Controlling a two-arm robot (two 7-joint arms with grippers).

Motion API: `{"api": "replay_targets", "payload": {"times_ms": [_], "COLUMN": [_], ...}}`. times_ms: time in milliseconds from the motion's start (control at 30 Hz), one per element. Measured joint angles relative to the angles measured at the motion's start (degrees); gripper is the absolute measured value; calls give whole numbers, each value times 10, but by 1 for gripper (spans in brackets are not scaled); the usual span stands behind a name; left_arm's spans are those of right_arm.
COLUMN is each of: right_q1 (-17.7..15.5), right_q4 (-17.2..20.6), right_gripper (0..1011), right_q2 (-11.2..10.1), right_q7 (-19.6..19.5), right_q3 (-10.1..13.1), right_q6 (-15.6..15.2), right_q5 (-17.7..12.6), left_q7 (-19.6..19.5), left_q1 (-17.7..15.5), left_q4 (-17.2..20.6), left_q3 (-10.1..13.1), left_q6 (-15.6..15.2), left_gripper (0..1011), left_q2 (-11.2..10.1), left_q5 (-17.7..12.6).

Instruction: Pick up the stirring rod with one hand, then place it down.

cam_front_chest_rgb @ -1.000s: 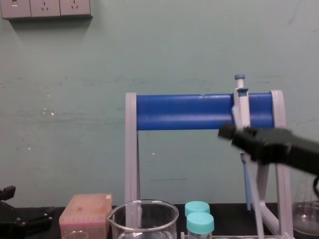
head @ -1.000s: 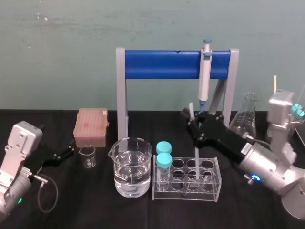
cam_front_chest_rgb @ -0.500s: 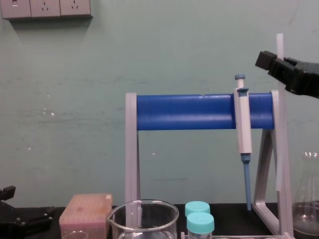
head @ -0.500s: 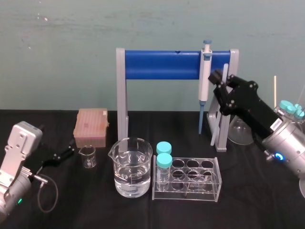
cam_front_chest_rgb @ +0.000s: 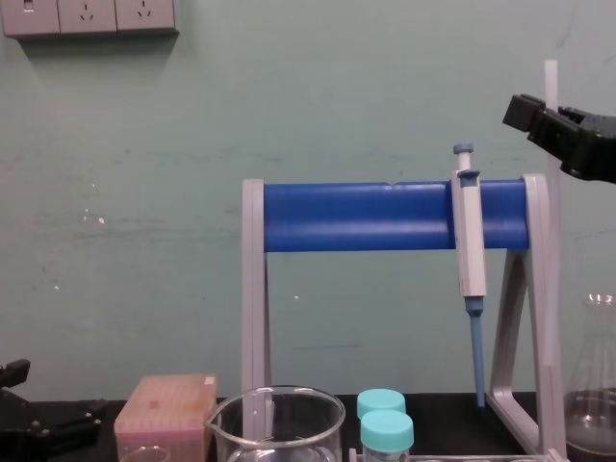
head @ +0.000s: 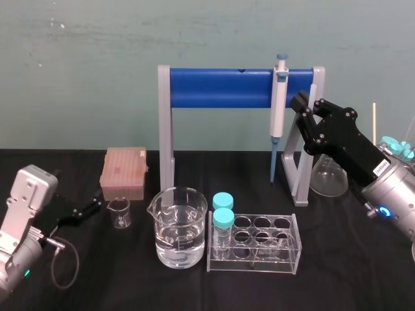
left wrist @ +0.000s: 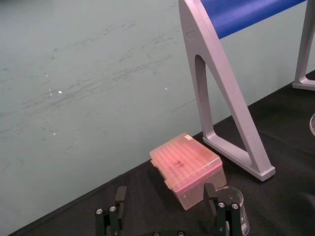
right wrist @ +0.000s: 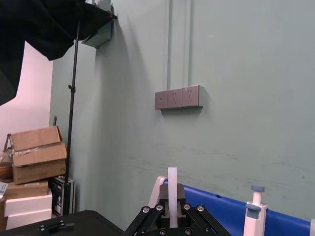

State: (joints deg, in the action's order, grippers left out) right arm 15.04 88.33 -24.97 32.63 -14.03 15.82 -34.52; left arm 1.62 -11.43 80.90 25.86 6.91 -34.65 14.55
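Evidently your pickup appears done: the black right gripper (cam_front_chest_rgb: pixel 547 117) clamps the thin translucent-white stirring rod (cam_front_chest_rgb: pixel 551 79) upright beside the right post of the blue-barred grey stand (head: pixel 220 89); set-down remains, left gripper (head: pixel 91 207) idling spread-fingered left of it.

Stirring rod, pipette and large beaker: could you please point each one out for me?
stirring rod (cam_front_chest_rgb: pixel 551 82), chest view, its upper end.
pipette (head: pixel 278 107), head view, its grey body.
large beaker (head: pixel 178 206), head view, its upper glass wall.
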Motion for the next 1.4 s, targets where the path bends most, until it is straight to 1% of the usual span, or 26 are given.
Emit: {"api": "replay_targets", "payload": {"times_ms": [767, 1400], "right_q1": [2, -2], "right_q4": [-7, -3], "right_gripper": [65, 65], "right_q2": [4, 1], "right_q7": [3, 6], "right_q3": [0, 0], "right_q6": [-6, -8], "right_q5": [6, 4], "left_q7": [0, 0], "left_q1": [0, 0], "left_q4": [0, 0], "left_q3": [0, 0], "left_q6": [0, 0], "left_gripper": [1000, 1000], "left_q2": [0, 0], "left_q5": [0, 0]}}
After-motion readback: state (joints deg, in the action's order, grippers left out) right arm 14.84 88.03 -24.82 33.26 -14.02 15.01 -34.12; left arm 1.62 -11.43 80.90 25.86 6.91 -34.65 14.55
